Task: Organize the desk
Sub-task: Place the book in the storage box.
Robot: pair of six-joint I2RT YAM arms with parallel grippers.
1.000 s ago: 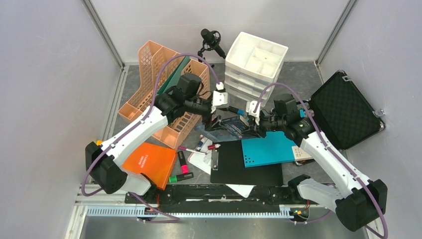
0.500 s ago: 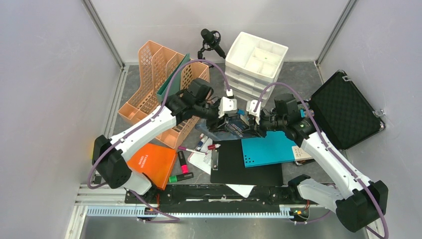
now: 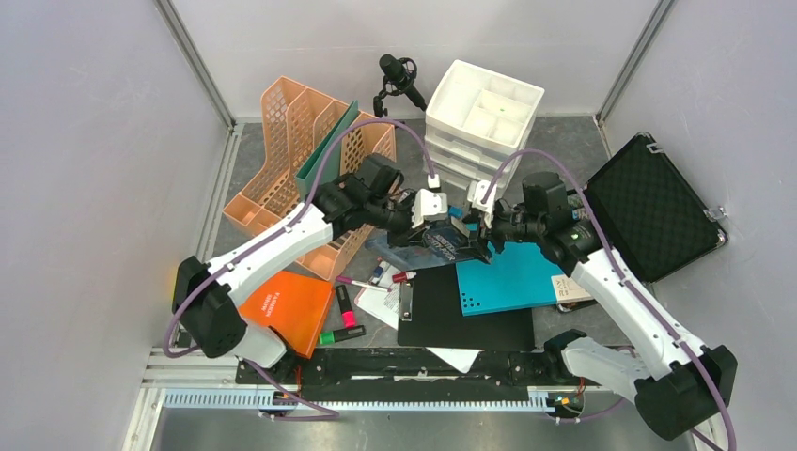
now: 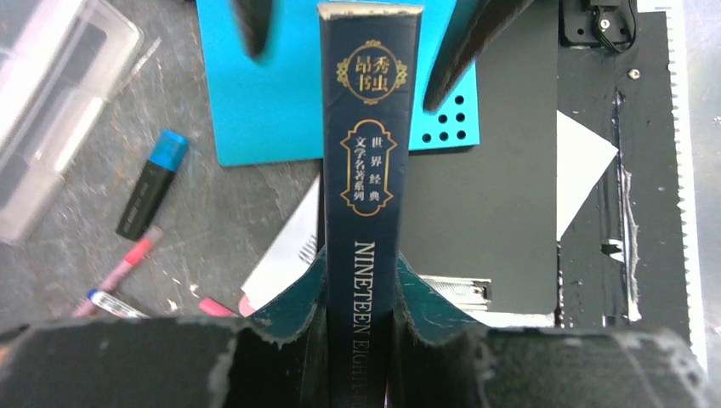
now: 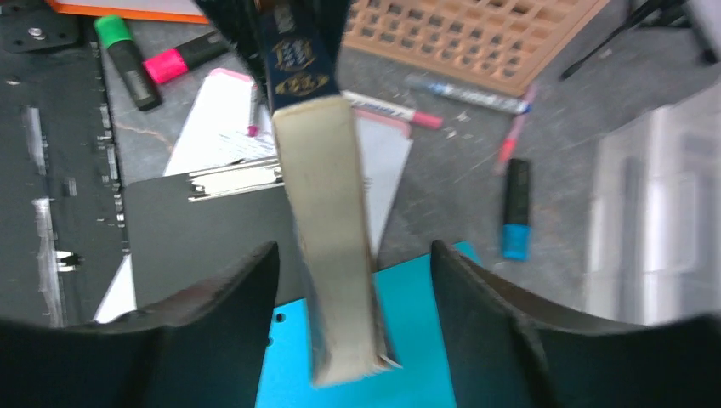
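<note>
Under both arms, the table spans between grey walls, with bare surface at rear right. The black case lies open at the right edge. The orange rack holds a green folder. My left fingers clamp the book by its spine. My right fingers stand spread around its free end, not touching it.
</note>
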